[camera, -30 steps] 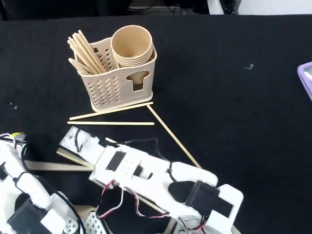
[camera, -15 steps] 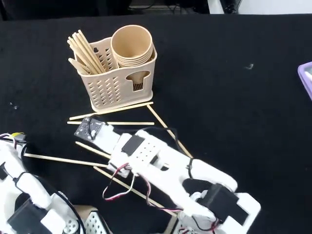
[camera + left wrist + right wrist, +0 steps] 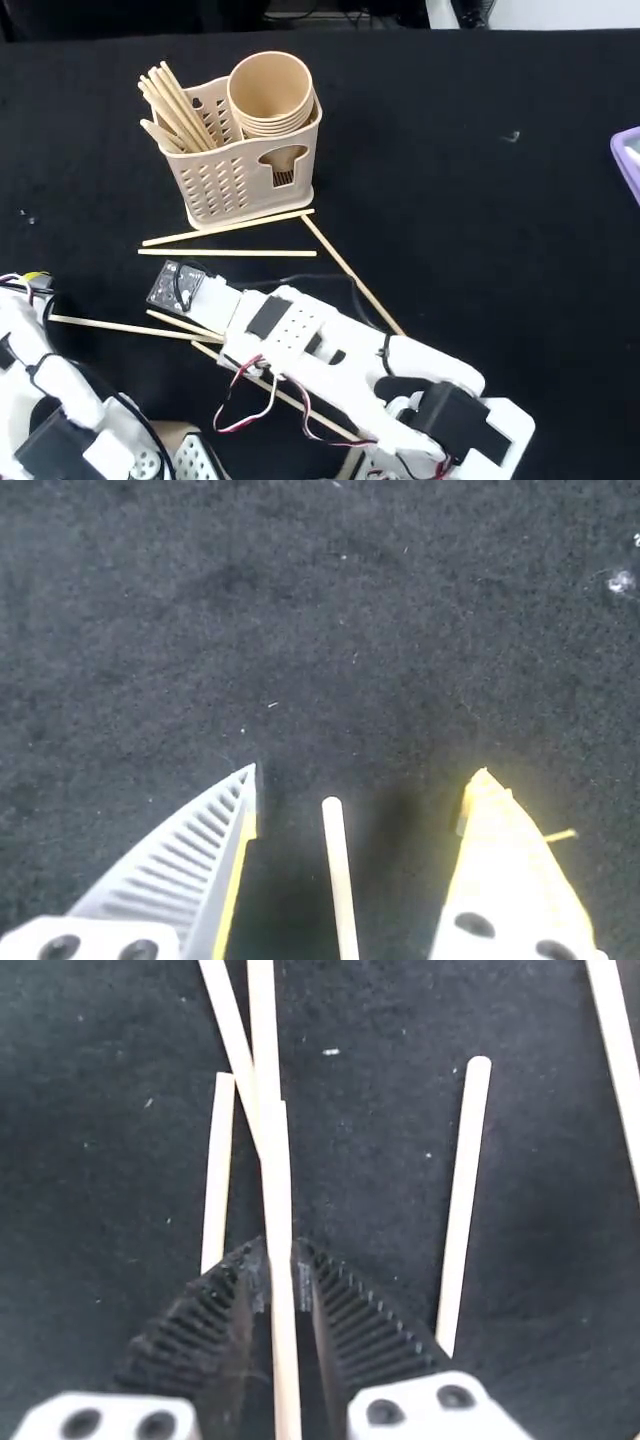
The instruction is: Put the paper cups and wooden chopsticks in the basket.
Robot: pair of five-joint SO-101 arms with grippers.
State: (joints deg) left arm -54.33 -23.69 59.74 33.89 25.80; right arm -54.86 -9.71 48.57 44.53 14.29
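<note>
The left gripper (image 3: 365,773) is spread wide around one chopstick (image 3: 338,880) lying flat. The right gripper (image 3: 280,1252) pinches another stick (image 3: 275,1180) and has pulled back a bit, maybe lifting it. Next stop: the basket (image 3: 240,170) farther off, cups (image 3: 270,90) already inside.

Table (image 3: 500,250) is plain matte black with a few pale specks. Basket (image 3: 230,180) is beige with rows of little slots, paper cups (image 3: 270,90) kraft tan, chopsticks (image 3: 228,253) pale wood. Arms (image 3: 300,345) are white. The right gripper (image 3: 280,1250) has black ridged fingers, and the left gripper (image 3: 360,785) has one white ribbed, one yellow. Purple thing (image 3: 628,160) at the right edge.
</note>
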